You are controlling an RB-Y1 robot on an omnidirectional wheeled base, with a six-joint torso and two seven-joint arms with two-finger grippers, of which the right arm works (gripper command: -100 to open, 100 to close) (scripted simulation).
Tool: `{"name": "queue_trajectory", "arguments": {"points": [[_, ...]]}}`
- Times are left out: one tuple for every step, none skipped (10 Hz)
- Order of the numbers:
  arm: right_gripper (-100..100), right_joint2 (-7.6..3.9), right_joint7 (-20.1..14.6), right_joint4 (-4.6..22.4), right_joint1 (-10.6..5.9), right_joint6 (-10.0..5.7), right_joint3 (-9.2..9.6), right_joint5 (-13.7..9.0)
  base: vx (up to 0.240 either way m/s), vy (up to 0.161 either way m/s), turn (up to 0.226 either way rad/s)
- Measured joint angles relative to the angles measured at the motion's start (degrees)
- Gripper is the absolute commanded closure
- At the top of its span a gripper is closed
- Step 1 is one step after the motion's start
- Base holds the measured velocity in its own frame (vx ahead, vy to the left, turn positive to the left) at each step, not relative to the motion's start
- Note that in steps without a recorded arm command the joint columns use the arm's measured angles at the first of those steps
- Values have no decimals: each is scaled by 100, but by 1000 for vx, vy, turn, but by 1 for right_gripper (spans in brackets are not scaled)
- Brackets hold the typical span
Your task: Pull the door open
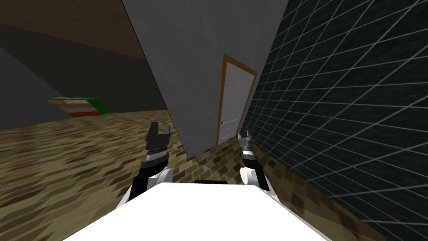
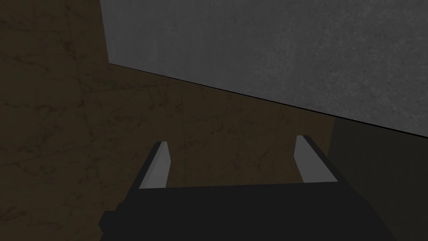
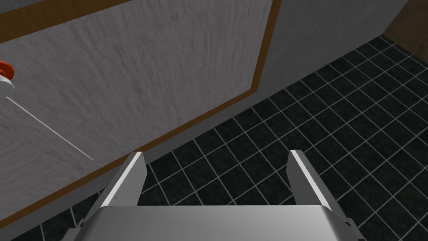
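A light grey door (image 1: 233,104) in a brown frame stands shut in the grey wall ahead. Its handle (image 1: 224,122) is a thin pale lever with a red knob on the door's left side. In the right wrist view the door (image 3: 138,79) is near, with the red knob (image 3: 6,70) and the lever (image 3: 50,129) off to one side of the fingers. My right gripper (image 1: 245,137) (image 3: 215,167) is open and empty, a short way from the door. My left gripper (image 1: 159,130) (image 2: 232,157) is open too, held beside the grey wall's corner.
A grey wall (image 1: 196,62) stands ahead and a black tiled wall (image 1: 342,104) on the right. The floor (image 1: 62,167) is brown and patterned. A green, red and white object (image 1: 79,106) lies far off to the left.
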Motion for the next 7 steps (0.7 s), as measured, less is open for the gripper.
{"name": "queue_trajectory", "arguments": {"points": [[-100, -6, -85, 83, -31, -18, -7, -44, 65, -84, 175], [-100, -12, -174, 232, -92, -62, -17, -87, 72, -89, 248], [-100, -32, -275, 355, -106, -129, -22, -134, 69, -101, 203], [-100, -53, -380, 520, -196, -174, -53, -188, 56, -98, 200], [-100, -70, -489, 664, -245, -223, -69, -242, 62, -109, 194], [-100, -62, -588, 787, -261, -283, -56, -282, 76, -124, 188], [-100, -87, -702, 927, -324, -322, -84, -344, 86, -116, 200]]}}
